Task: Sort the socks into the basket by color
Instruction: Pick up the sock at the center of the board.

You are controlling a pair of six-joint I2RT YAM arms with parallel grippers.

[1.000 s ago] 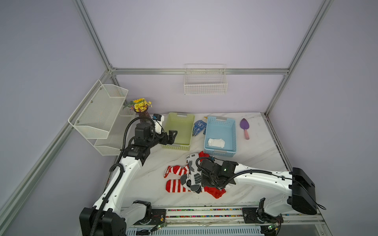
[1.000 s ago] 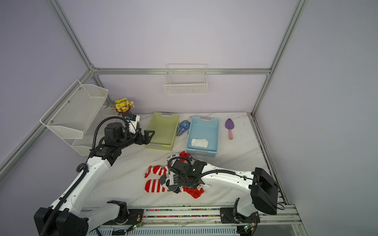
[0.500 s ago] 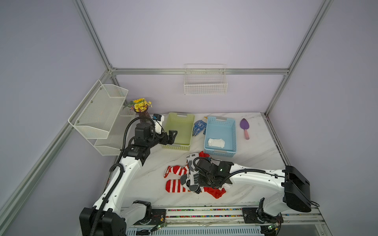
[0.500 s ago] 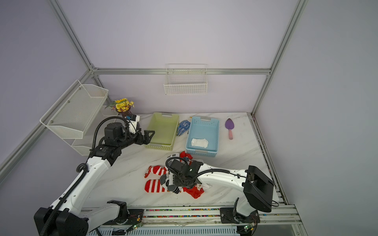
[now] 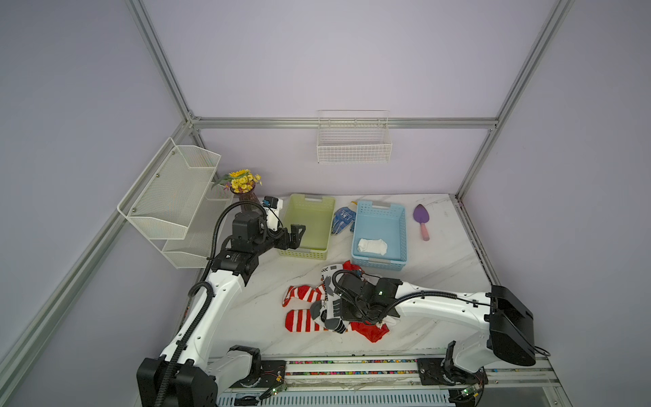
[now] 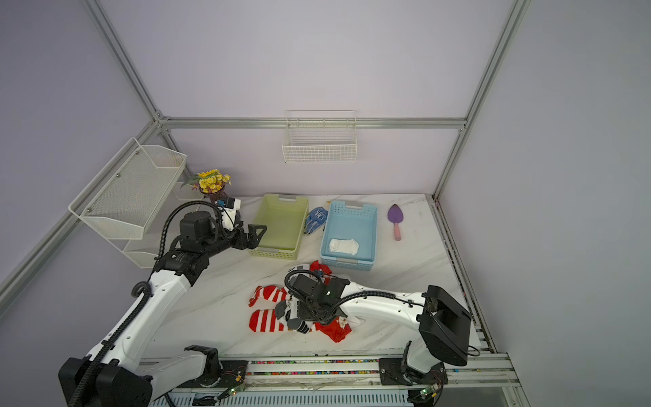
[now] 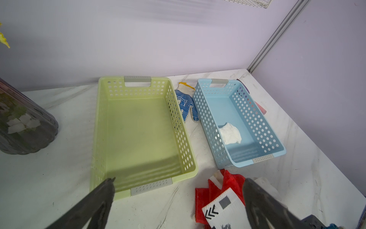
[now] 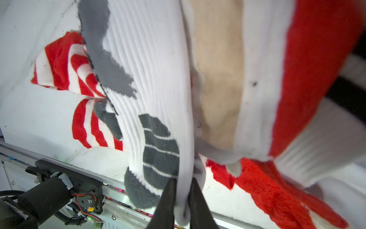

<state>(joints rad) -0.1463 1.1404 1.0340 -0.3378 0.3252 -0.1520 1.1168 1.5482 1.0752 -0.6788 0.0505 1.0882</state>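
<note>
The right gripper (image 8: pixel 183 184) pinches a white sock with grey marks (image 8: pixel 154 79).
The sock lies on top of the red striped socks (image 5: pixel 299 320) in a pile at the front of the table (image 5: pixel 264 282), and the two black fingers squeeze a fold of its cloth. Just behind the pile sits the blue basket (image 5: pixel 378 208) with another white sock (image 5: pixel 371 245) inside. The green basket (image 5: pixel 310 199) is near it, with a blue dotted glove (image 5: pixel 342 220) between them. The left gripper (image 5: pixel 296 234) hangs by the near end of the green basket, fingers spread wide, holding nothing.
</note>
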